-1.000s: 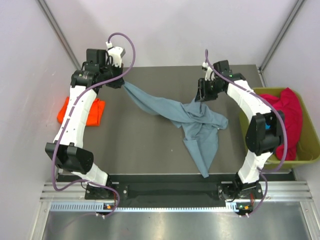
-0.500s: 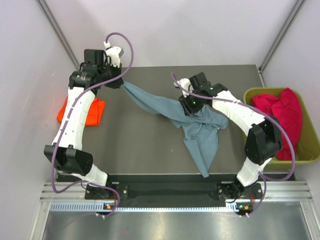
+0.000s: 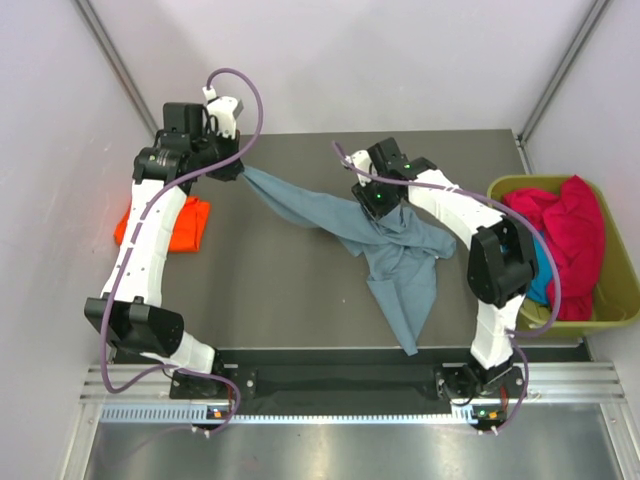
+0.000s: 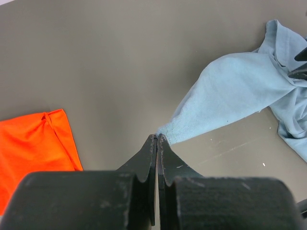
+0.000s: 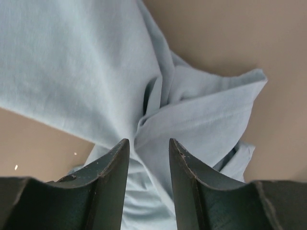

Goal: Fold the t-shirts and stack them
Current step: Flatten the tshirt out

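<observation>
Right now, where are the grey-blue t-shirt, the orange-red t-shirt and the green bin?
grey-blue t-shirt [image 3: 402, 262]: top view, on its spread lower part.
orange-red t-shirt [image 3: 193, 222]: top view, on its right part.
green bin [image 3: 622, 290]: top view, on its bare right wall.

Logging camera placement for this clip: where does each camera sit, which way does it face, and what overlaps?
Top external: above and behind the bases, looking down on the table; both arms show whole.
Left wrist: on the left arm, looking down past the left tool, shut on a corner of the grey-blue t-shirt; orange t-shirt at left.
Right wrist: on the right arm, looking down between the fingers of the right tool, open, at bunched grey-blue cloth.
Shared: all three see the grey-blue t-shirt.
</observation>
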